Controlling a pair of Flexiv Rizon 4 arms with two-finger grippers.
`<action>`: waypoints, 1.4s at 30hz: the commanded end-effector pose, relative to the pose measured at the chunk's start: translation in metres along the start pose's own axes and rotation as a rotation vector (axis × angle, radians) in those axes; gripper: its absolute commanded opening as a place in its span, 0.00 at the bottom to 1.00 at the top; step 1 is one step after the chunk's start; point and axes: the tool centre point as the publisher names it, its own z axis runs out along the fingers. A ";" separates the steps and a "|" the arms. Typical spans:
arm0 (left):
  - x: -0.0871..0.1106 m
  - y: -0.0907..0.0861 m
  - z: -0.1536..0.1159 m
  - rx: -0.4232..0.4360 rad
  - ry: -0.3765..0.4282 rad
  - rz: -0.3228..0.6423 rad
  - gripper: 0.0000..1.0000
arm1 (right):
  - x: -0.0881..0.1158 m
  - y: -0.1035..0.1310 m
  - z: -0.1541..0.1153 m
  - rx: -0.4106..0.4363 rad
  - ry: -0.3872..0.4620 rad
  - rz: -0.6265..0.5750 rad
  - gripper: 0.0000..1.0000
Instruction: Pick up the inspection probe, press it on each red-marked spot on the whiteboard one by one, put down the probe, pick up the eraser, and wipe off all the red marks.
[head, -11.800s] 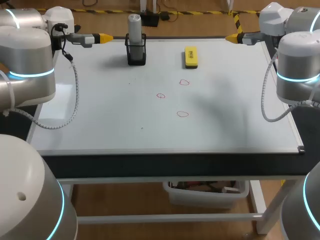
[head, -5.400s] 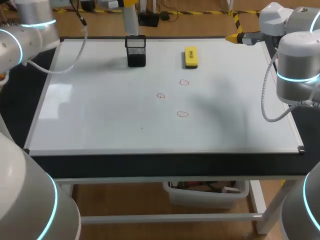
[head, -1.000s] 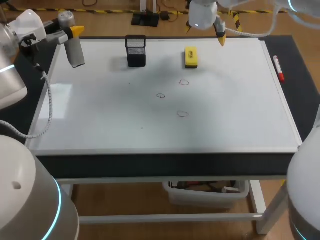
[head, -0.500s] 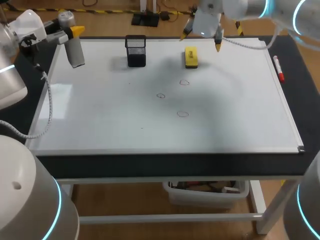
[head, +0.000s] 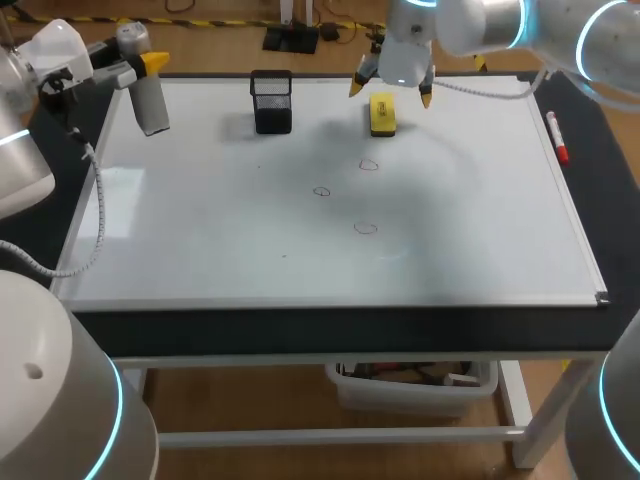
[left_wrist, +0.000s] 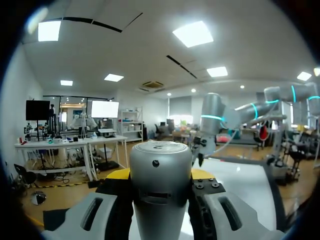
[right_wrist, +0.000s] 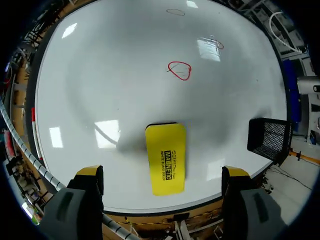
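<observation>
My left gripper (head: 140, 72) hangs over the whiteboard's (head: 200, 220) far left corner, shut on the grey inspection probe (head: 150, 102). In the left wrist view the probe (left_wrist: 161, 190) fills the gap between the fingers of that gripper (left_wrist: 160, 175). The yellow eraser (head: 382, 114) lies flat near the far edge. My right gripper (head: 391, 94) hovers open just above it, one yellow tip on each side. The right wrist view shows the eraser (right_wrist: 166, 157) between the wide-apart fingers of the right gripper (right_wrist: 162, 173), untouched. Three red marks (head: 369, 165) (head: 321, 191) (head: 365, 228) sit mid-board.
A black mesh holder (head: 271, 100) stands empty left of the eraser, also seen beside the right gripper (right_wrist: 270, 137). A red marker pen (head: 556, 137) lies off the board's right edge.
My right arm has swung left and lowered until its open fingers straddle the eraser. The left arm has lifted the probe out of the holder.
</observation>
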 end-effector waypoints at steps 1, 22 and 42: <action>0.000 0.000 0.000 0.004 -0.001 0.002 0.00 | -0.009 -0.013 0.010 -0.041 0.036 -0.010 1.00; 0.000 0.000 0.000 0.004 -0.001 0.002 0.00 | -0.007 -0.002 0.034 -0.103 0.055 -0.011 1.00; 0.000 0.000 0.000 0.004 -0.001 0.002 0.00 | -0.004 0.007 0.036 -0.120 0.111 -0.034 0.00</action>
